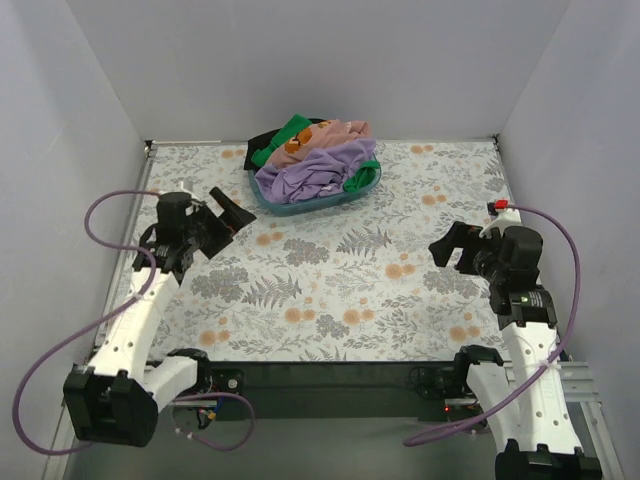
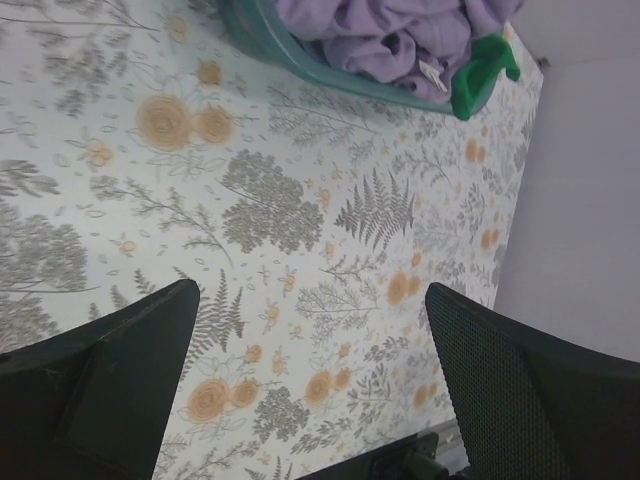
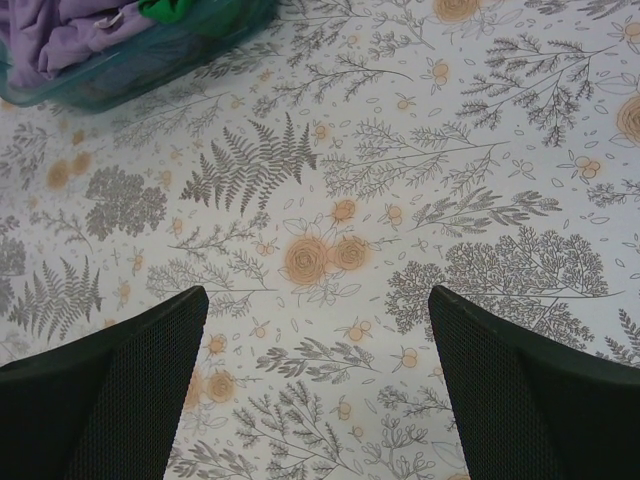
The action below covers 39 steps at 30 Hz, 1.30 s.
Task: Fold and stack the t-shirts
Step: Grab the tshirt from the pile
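The t-shirts lie crumpled in a teal basket (image 1: 290, 209) at the back middle of the table: a lavender one (image 1: 310, 172) on top, a pink one (image 1: 335, 131), a green one (image 1: 282, 138) and a black one (image 1: 262, 140). The lavender shirt (image 2: 390, 35) and a green fold (image 2: 480, 72) show in the left wrist view, and the lavender shirt (image 3: 60, 35) in the right wrist view. My left gripper (image 1: 228, 216) is open and empty, left of the basket. My right gripper (image 1: 450, 245) is open and empty at the right.
The table (image 1: 340, 290) carries a floral-patterned cloth. Grey walls stand at the back and both sides. A black rail runs along the near edge between the arm bases.
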Each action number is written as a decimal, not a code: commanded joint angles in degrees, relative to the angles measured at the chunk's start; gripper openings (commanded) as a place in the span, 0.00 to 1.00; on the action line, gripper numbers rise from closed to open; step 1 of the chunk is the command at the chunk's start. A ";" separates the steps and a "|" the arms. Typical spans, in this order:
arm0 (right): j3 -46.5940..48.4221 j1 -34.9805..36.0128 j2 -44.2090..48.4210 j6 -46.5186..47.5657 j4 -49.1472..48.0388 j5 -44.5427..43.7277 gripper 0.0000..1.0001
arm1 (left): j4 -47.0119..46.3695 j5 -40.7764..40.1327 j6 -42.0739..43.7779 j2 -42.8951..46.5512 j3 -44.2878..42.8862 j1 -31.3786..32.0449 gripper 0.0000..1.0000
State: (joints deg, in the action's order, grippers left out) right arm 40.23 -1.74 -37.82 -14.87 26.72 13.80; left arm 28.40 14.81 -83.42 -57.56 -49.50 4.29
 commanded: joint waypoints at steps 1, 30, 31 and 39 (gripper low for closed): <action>-2.43 0.07 -0.06 -0.59 -3.07 1.31 0.98 | -6.16 -2.23 -2.45 -8.31 -5.24 8.24 0.98; -6.30 0.07 -2.34 0.20 -5.36 -3.96 0.98 | 2.80 -26.93 7.48 -70.24 -63.09 20.84 0.04; -6.21 0.07 -2.43 0.20 -5.36 -3.96 0.99 | 2.80 -27.98 7.57 -69.71 -63.27 20.84 0.00; -5.77 0.07 -2.78 0.20 -5.36 -3.43 0.98 | 2.80 -26.85 11.51 -62.33 -68.27 20.93 0.00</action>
State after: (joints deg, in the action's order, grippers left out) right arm 33.89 -1.74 -40.62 -14.83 23.40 10.46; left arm 32.18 -10.09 -74.63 -127.81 -112.42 25.30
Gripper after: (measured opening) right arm 0.984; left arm 0.101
